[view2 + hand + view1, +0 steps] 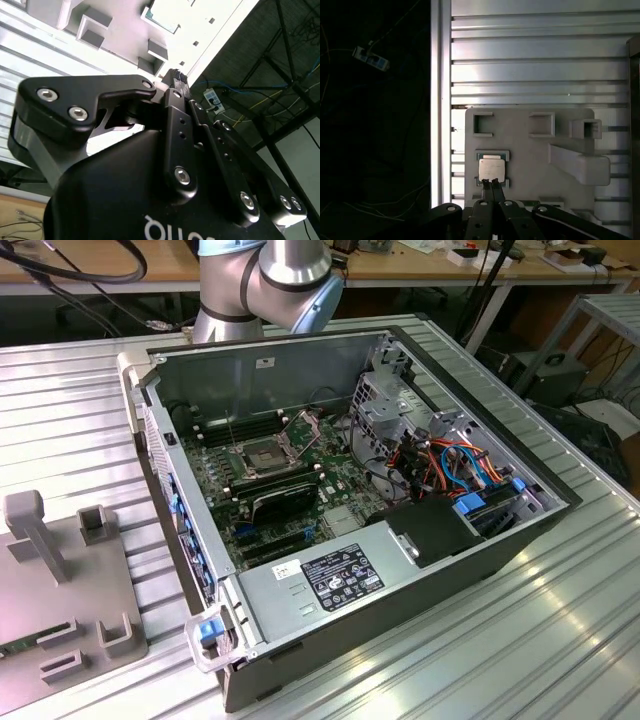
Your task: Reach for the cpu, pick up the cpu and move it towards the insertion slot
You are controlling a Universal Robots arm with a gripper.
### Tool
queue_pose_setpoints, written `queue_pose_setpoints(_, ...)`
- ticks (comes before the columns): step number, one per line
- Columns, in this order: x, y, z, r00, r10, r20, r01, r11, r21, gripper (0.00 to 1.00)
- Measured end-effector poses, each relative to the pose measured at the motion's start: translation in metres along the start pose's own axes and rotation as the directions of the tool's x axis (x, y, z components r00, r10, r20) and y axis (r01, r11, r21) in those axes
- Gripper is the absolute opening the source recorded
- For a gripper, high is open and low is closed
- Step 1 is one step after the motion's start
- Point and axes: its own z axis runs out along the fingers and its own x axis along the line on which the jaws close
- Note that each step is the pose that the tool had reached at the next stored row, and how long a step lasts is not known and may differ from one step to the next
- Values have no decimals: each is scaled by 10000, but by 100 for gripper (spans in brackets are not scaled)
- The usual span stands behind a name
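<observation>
The cpu (491, 167) is a tan square chip with a green rim, lying flat in a grey frame on the grey fixture plate (530, 150). In the first wrist view my gripper (491, 184) hangs well above it, fingertips pressed together and empty, over the chip's near edge. The second wrist view looks along the shut gripper (176, 76) toward the cpu (162, 15) beyond its tips. The insertion slot (262, 455), a silver-framed socket with a dark centre and its latch frame raised, sits on the motherboard inside the open computer case.
Upright grey blocks (35, 530) rise from the fixture plate (60, 590) at the exterior view's left. Inside the case (400, 570) are a black finned card (285, 498), memory slots and coloured cables (450, 465). The table edge (440, 100) lies close beside the plate.
</observation>
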Motion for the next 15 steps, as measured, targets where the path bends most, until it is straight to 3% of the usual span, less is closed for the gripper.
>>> queue_pose_setpoints(9, 0, 0, 0, 10000, -7, 0, 7, 10000, 1, 11)
queue_pose_setpoints(11, 0, 0, 0, 10000, -7, -1, 7, 10000, 0, 16)
queue_pose_setpoints(12, 0, 0, 0, 10000, -8, -1, 8, 10000, 1, 29)
queue_pose_setpoints(14, 0, 0, 0, 10000, -9, 0, 9, 10000, 1, 48)
queue_pose_setpoints(15, 0, 0, 0, 10000, -10, 0, 10, 10000, 0, 48)
